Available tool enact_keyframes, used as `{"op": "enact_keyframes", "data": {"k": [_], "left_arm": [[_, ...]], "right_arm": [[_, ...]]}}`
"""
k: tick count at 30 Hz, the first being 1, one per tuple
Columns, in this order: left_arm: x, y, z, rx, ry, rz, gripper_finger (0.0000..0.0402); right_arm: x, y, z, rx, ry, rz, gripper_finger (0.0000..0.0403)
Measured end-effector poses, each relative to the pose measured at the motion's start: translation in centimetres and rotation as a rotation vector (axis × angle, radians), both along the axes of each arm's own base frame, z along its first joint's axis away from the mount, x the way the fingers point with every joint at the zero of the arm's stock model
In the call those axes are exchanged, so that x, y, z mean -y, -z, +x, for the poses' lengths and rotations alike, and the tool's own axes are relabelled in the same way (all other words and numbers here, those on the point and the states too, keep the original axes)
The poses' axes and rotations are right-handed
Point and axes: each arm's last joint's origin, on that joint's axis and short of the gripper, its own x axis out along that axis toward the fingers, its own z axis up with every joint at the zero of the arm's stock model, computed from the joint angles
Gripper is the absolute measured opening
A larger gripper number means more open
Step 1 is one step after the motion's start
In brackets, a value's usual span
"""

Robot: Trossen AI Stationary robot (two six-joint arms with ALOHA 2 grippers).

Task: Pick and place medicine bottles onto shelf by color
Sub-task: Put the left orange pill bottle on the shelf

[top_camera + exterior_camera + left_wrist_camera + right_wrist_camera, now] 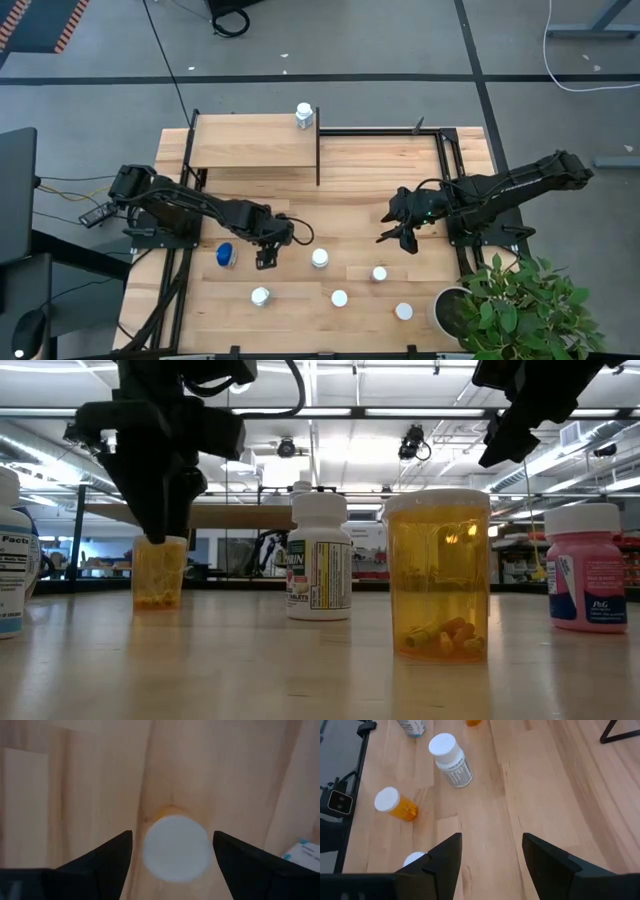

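Note:
My left gripper [173, 836] points down, open, over an orange medicine bottle with a white cap [175, 848]. One finger stands on each side of the cap with a gap showing. In the low view the gripper [158, 525] hides the top of this bottle [160, 575], which stands upright on the table. A blue-capped bottle [226, 254] stands just left of it. Several white-capped bottles [320, 258] [380, 273] stand on the near half of the table. One bottle [304, 115] stands on the shelf [250, 142]. My right gripper [400, 236] hangs open above the table, holding nothing.
A potted plant [520, 305] fills the near right corner. The shelf's black frame [318, 160] runs along its right side. In the low view an orange bottle [438, 575], a white one [320, 555] and a pink one [585, 565] stand close to the near edge.

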Motion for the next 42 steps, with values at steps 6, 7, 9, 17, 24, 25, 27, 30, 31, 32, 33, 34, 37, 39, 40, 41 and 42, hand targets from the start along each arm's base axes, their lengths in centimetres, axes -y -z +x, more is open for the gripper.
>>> {"op": "enact_keyframes", "data": {"k": [6, 7, 9, 17, 24, 25, 27, 30, 31, 32, 33, 34, 37, 39, 40, 41, 42], "left_arm": [[0.1, 0.0, -0.1, -0.012, 0.009, -0.017, 0.0284], [0.1, 0.0, -0.1, -0.011, 0.009, -0.017, 0.0284], [0.1, 0.0, -0.1, -0.01, 0.009, -0.018, 0.0284], [0.1, 0.0, 0.0, -0.005, 0.007, -0.019, 0.0271], [-0.1, 0.0, 0.0, -0.004, 0.01, -0.019, 0.0214], [-0.1, -0.1, 0.0, -0.004, 0.012, -0.024, 0.0207], [-0.1, -0.1, 0.0, -0.004, 0.017, -0.035, 0.0202], [-0.2, -0.1, 0.0, -0.009, 0.023, -0.038, 0.0203], [-0.3, -0.1, -0.1, -0.014, 0.021, -0.041, 0.0208], [-0.5, -0.2, -0.1, -0.024, 0.013, -0.049, 0.0215], [-0.7, -0.2, -0.2, -0.036, 0.003, -0.058, 0.0222], [-0.9, -0.5, -0.2, -0.05, -0.006, -0.058, 0.0227], [-1.8, -2.1, 0.0, -0.079, -0.016, -0.049, 0.0227], [-2.6, -3.4, 0.2, -0.094, -0.011, -0.039, 0.0216], [-3.0, -4.2, 0.4, -0.094, -0.006, -0.034, 0.021], [-3.6, -5.0, 0.6, -0.088, -0.003, -0.029, 0.0205], [-4.1, -5.9, 0.8, -0.079, 0.0, -0.025, 0.0201]], "right_arm": [[0.0, 0.0, 0.0, 0.003, 0.0, 0.0, 0.0216], [0.0, 0.0, 0.0, 0.003, 0.0, 0.0, 0.0216], [0.0, 0.0, 0.0, 0.004, -0.002, -0.001, 0.0216], [0.0, 0.0, 0.0, 0.004, -0.002, -0.001, 0.0216], [0.0, 0.0, 0.0, 0.004, -0.002, -0.001, 0.0216], [0.0, 0.0, 0.0, 0.004, -0.002, -0.001, 0.0216], [0.0, 0.0, 0.0, 0.004, -0.002, -0.001, 0.0216], [0.0, 0.0, 0.0, 0.004, -0.002, -0.001, 0.0216], [0.0, 0.0, 0.0, 0.004, -0.001, -0.001, 0.0216], [0.0, 0.0, 0.0, 0.004, -0.001, -0.001, 0.0216], [0.0, 0.0, 0.0, 0.003, -0.001, 0.0, 0.0216], [0.0, 0.0, 0.0, 0.003, -0.001, 0.0, 0.0216], [0.0, 0.0, 0.0, 0.004, -0.001, 0.0, 0.0216], [0.0, 0.0, 0.0, 0.004, -0.001, 0.0, 0.0216], [0.0, 0.0, 0.0, 0.004, -0.001, 0.0, 0.0216], [0.0, 0.0, 0.0, 0.004, -0.001, 0.0, 0.0216], [0.0, 0.0, 0.0, 0.004, -0.001, 0.0, 0.0216]]}}
